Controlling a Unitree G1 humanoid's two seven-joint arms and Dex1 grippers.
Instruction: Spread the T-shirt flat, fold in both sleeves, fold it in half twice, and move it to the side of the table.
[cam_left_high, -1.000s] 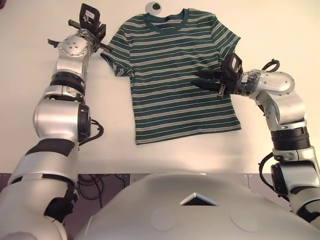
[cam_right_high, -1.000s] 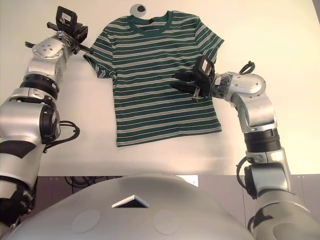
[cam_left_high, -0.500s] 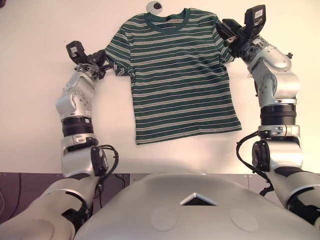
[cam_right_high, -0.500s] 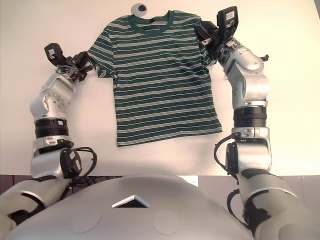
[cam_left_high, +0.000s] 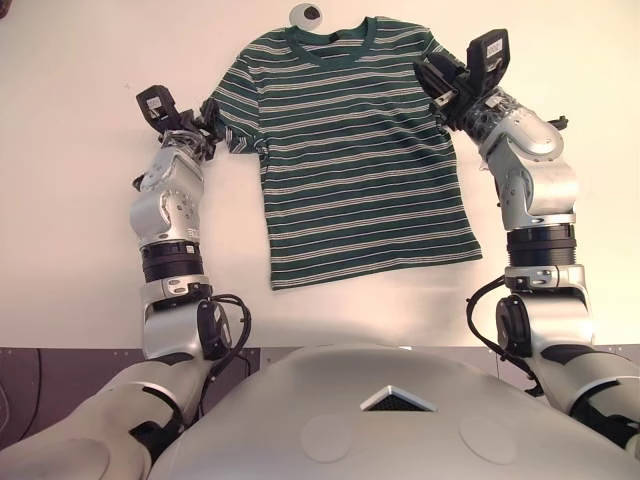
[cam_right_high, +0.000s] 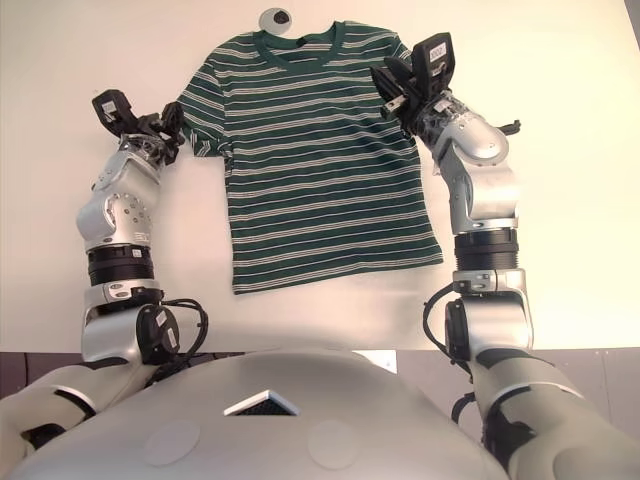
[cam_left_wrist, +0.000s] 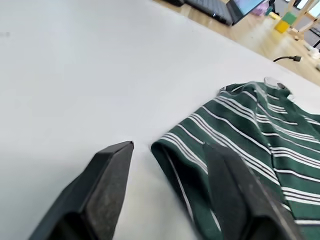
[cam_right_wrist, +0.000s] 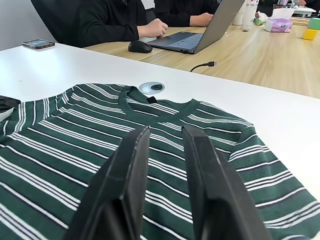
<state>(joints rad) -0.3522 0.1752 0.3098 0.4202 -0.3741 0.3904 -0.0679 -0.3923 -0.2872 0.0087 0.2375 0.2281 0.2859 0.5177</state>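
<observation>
Left gripper: at the outer hem of the left sleeve, low over the table.
Left fingers: two, spread wide; one over bare table, the other over the striped cloth, with the sleeve hem lying in the gap between them; nothing pinched; contact with the cloth not discernible.
T-shirt: one, dark green with thin white stripes, spread flat in the middle of the table, collar at the far edge, bottom hem toward the robot; two sleeves, both out to the sides and unfolded.
Disc: one, small, round, white with a dark centre, on the table just beside the collar.
Right gripper: above the shoulder area of the T-shirt near the right sleeve, pointed inward across the chest.
Right fingers: two, nearly parallel, parted by a narrow gap only; no cloth between them; contact with the shirt below not discernible.
Far desk, in the right wrist view: one laptop and one mouse; on the white table's far left corner, one phone; all well apart from the T-shirt.
Count: two grippers, four fingers, one garment, one disc.
</observation>
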